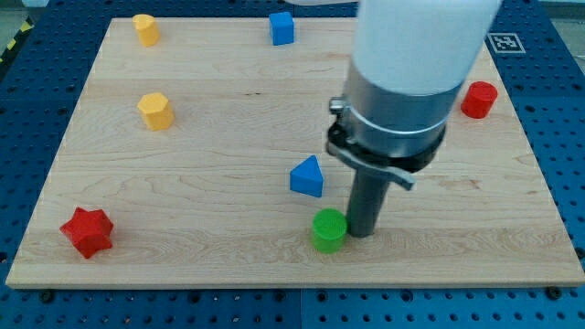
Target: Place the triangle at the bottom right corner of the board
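Note:
The blue triangle (308,176) lies on the wooden board (228,238) a little right of the middle, in its lower half. My tip (361,235) rests on the board below and to the right of the triangle, apart from it. The tip stands right beside a green cylinder (329,229), on its right side, touching or nearly touching it. The arm's wide grey and white body hides the board above the tip.
A red star (88,231) lies at the bottom left. Two yellow blocks (155,111) (145,28) lie at the left and top left. A blue cube (281,27) lies at the top middle. A red cylinder (478,99) lies at the right edge.

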